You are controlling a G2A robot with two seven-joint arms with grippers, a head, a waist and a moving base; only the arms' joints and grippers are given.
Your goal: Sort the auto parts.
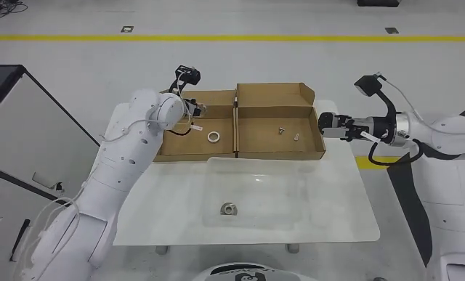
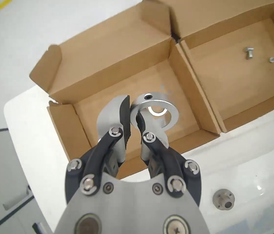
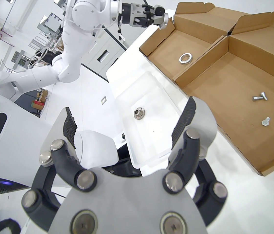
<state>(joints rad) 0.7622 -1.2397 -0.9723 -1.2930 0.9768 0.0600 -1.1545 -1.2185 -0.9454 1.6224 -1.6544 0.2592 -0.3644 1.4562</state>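
My left gripper [image 2: 132,113] is shut on the wall of a silver collar ring [image 2: 151,99], one finger inside its hole and one outside. It hangs above the left cardboard box [image 2: 95,79], near the middle of that box's far side in the top view [image 1: 195,107]. A second ring [image 1: 213,136] lies flat on this box's floor. My right gripper [image 3: 129,112] is open and holds nothing, just off the right end of the right box [image 1: 323,125]. One flanged metal hub [image 1: 228,208] rests in the clear tray [image 1: 290,208].
The right cardboard box [image 1: 261,139] holds three small bolts [image 1: 280,128] [image 1: 296,135]. Both boxes stand side by side along the table's far edge with their flaps up. The clear tray takes up the table's middle and front.
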